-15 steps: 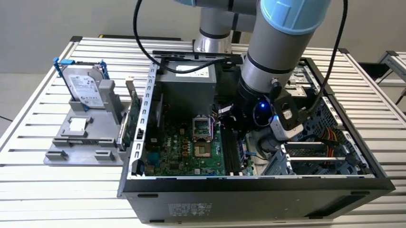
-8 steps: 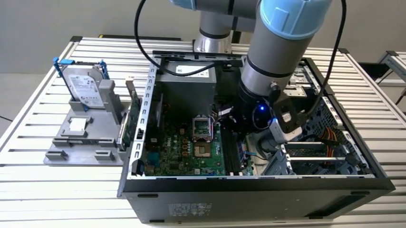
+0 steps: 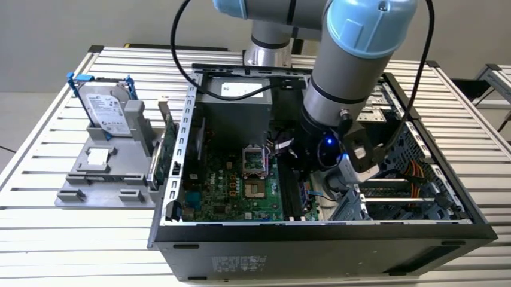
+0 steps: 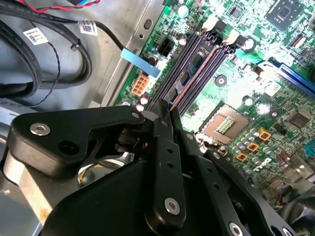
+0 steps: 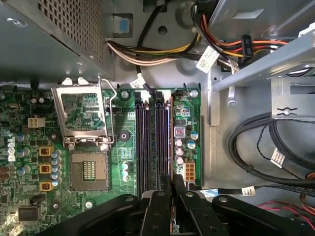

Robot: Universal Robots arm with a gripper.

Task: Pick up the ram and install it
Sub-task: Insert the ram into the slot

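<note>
An open computer case (image 3: 319, 230) lies on the slatted table (image 3: 48, 239). Inside it are one green motherboard (image 3: 231, 185), one grey power supply box (image 3: 236, 107) and bundles of cables (image 5: 275, 142). The arm (image 3: 351, 78) reaches down into the case.

Beside the case, toward the exterior view's left, a grey holder (image 3: 104, 179) carries one hard drive (image 3: 108, 110) with blue rails, standing upright, and one green card (image 3: 160, 158) on edge, right next to the case wall.

In the first wrist view the motherboard shows four dark memory slots (image 5: 152, 137) side by side, one bare processor socket (image 5: 88, 169) and three small orange parts (image 5: 45, 169).

The end effector (image 4: 166, 110) hangs just over the middle of the slots, its fingers (image 4: 165, 147) drawn almost together on a thin strip seen edge-on. This looks to be the ram (image 4: 194, 77), running along above the slots.
</note>
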